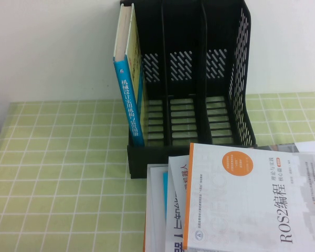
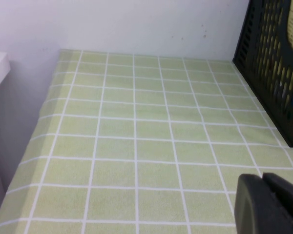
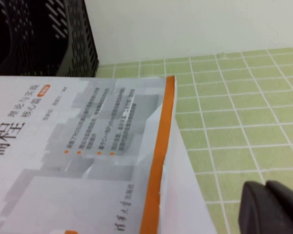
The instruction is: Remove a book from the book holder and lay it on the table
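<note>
The left gripper (image 2: 268,204) shows only as a dark corner of its body in the left wrist view, hovering above bare worktop (image 2: 136,146) to the left of the book holder (image 2: 276,63); whether its jaws are released or clenched cannot be told. The right gripper (image 3: 271,207) is likewise just a dark lump at the edge of the right wrist view, over the green cloth beside a white book with an orange edge (image 3: 88,156); its jaws cannot be judged either. Neither gripper appears in the high view, and neither touches anything that can be seen.

The book (image 1: 129,79) stands upright in the leftmost slot of the book holder (image 1: 199,84), its blue spine facing the camera and its pale yellow cover against the slot's divider (the Chinese title runs down the spine). The other two slots hold nothing. The holder stands at the back of the worktop (image 1: 58,173), close to the white wall (image 1: 52,47).

Just in front of the holder lies a stack of books (image 1: 163,210), flat on the cloth. The white ROS2 book (image 1: 247,205) lies on top, its upper corner touching or overlapping the holder's front lip. Beneath it, further books stick out to the left and right.
</note>
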